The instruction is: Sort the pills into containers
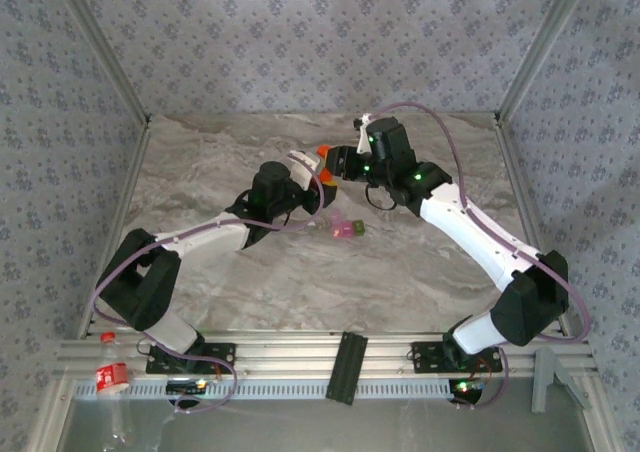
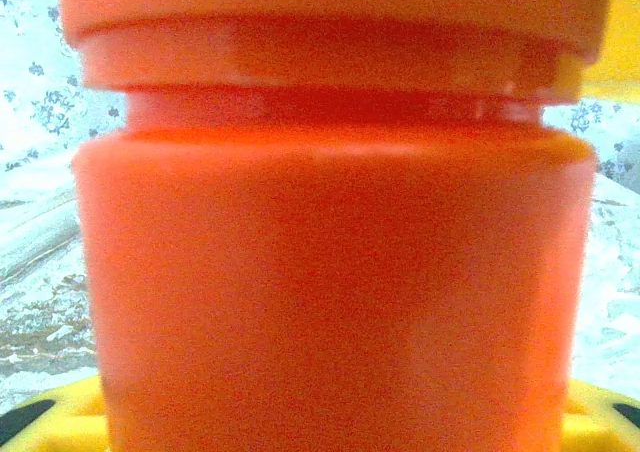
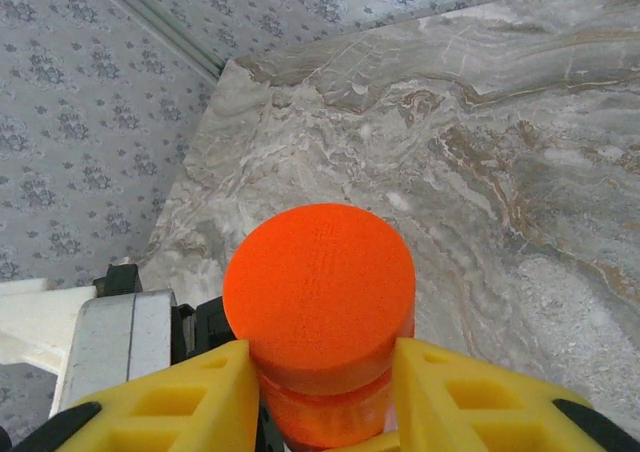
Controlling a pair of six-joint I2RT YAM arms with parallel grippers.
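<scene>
While my left hand (image 2: pixel 320 427) clamps the smooth orange bottle (image 2: pixel 330 272) round its cylindrical body, my right hand (image 3: pixel 322 372) pinches its flat, faintly grained round cap (image 3: pixel 318 282) between yellow fingers (image 3: pixel 470 392). Nearby, the boxy pink-and-green containers (image 1: pixel 345 229) sit on the veined marble table (image 1: pixel 300 282).

Tiny joined containers (image 1: pixel 345 229), pink L + olive-green R, flat on marble tabletop (image 1: pixel 250 282), nr ctr

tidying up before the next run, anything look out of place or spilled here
No spill shows. Two things at the near edge look stray: a clear plastic bottle with a red label lies on its side by the left end of the aluminium rail, and a black bar sits askew across that rail.
</scene>
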